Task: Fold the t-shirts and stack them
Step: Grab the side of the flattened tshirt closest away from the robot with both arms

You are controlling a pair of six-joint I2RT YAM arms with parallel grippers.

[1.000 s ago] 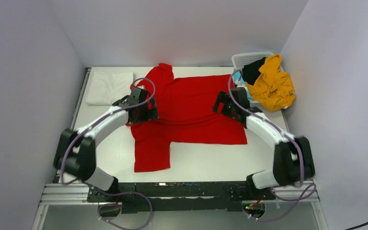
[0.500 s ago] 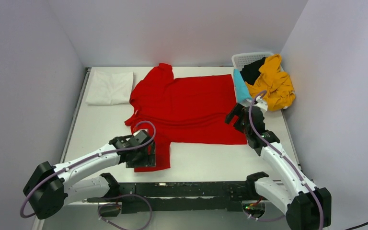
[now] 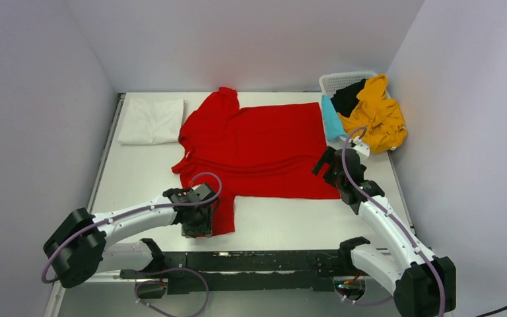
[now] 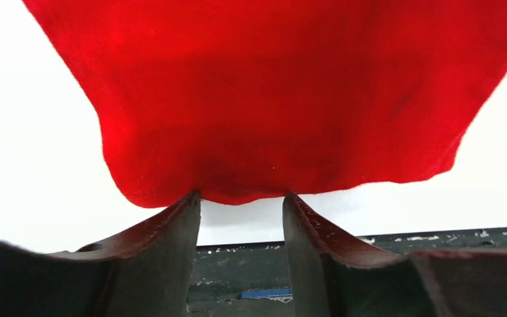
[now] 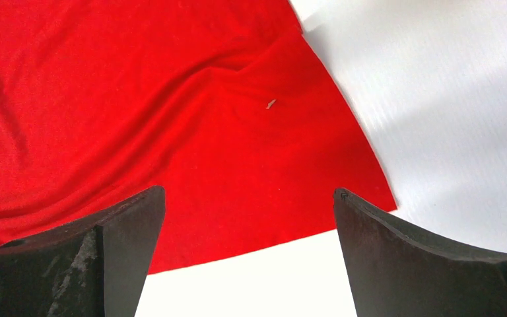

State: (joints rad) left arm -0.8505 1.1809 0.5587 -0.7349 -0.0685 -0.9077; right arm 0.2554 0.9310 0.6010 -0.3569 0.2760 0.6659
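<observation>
Near edge: black rail (image 3: 251, 261), nothing blocking either arm. Low on table (image 3: 277, 224), left gripper (image 4: 241, 195) sits at near sleeve hem of red t-shirt (image 3: 264, 145); jaws half spread, hem at tips, not clamped. Further right, right gripper (image 5: 247, 191) is spread wide above shirt's near right corner. Far left: folded white t-shirt (image 3: 150, 121). Far right: basket (image 3: 343, 80) holding mustard t-shirt (image 3: 376, 119), teal t-shirt (image 3: 331, 119), black t-shirt (image 3: 348, 98). Versus earlier: left jaws narrower, right arm barely moved.

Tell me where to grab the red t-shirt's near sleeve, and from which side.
Pinch the free hem of the red t-shirt's near sleeve, coming in low from the table's near edge. The sleeve lies flat, pointing toward that edge; the left claw sits there, jaws either side.
</observation>
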